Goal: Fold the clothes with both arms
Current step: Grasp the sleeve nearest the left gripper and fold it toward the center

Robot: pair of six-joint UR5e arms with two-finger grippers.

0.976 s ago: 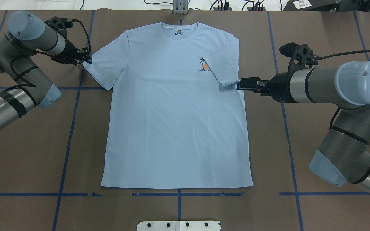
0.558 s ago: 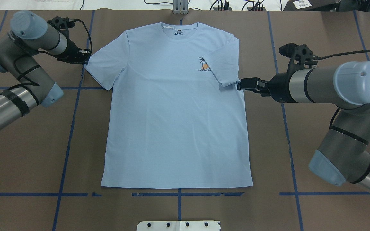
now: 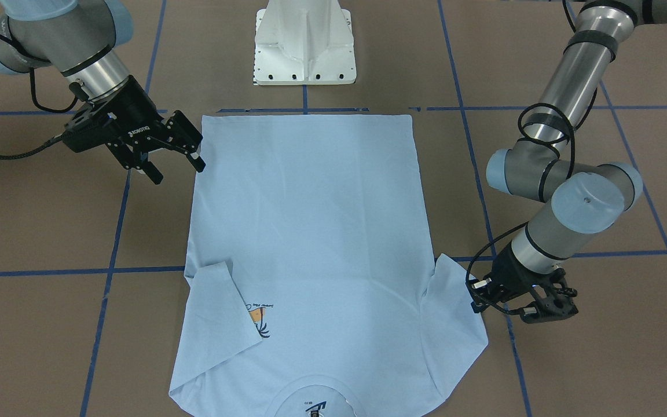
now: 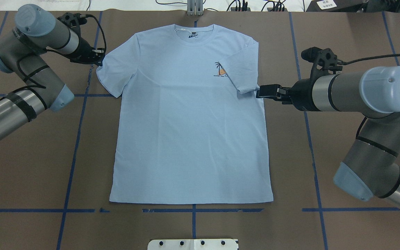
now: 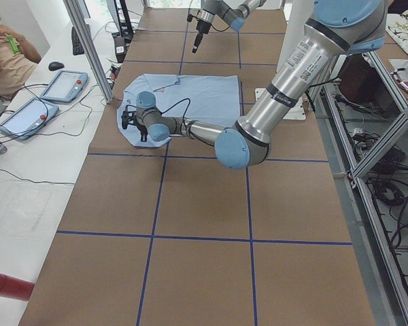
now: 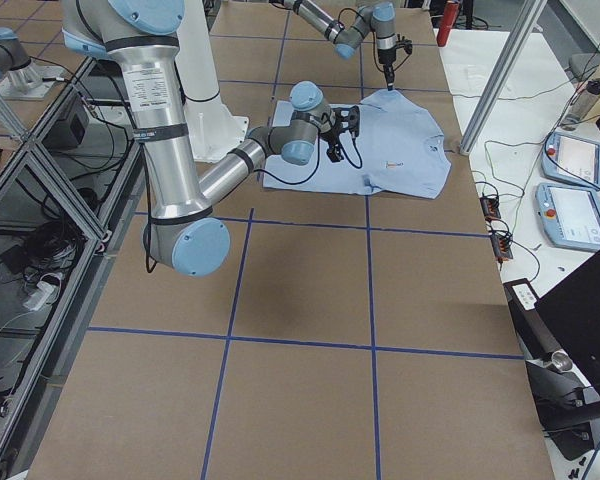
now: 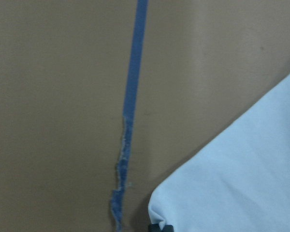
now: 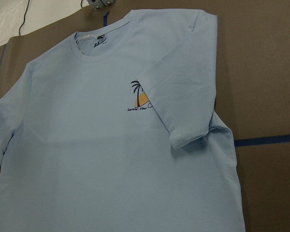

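Note:
The light blue T-shirt [image 4: 189,132] lies flat, front up, neck at the far edge, with its palm-tree print [image 4: 219,70] and dark neck label [image 4: 193,35] showing. The sleeve on my right is folded in over the chest, next to the print [image 8: 141,99]. My right gripper [image 4: 258,92] is open and empty, just off that folded sleeve's tip; its spread fingers show in the front-facing view [image 3: 178,172]. My left gripper [image 4: 99,59] is at the outer hem of the spread sleeve, shut on it [image 3: 473,302]. The left wrist view shows that sleeve corner [image 7: 241,183] and much bare table with a blue tape line.
The brown table is marked with blue tape lines [image 4: 78,139]. The white pedestal base [image 3: 304,46] stands at the near edge behind the shirt's hem. A metal post [image 4: 194,7] and cables lie beyond the collar. Tablets [image 5: 61,85] sit on a side bench.
My left gripper has moved up and to the right, and the sleeve's outer edge has shifted inward with it. The right arm has stayed still.

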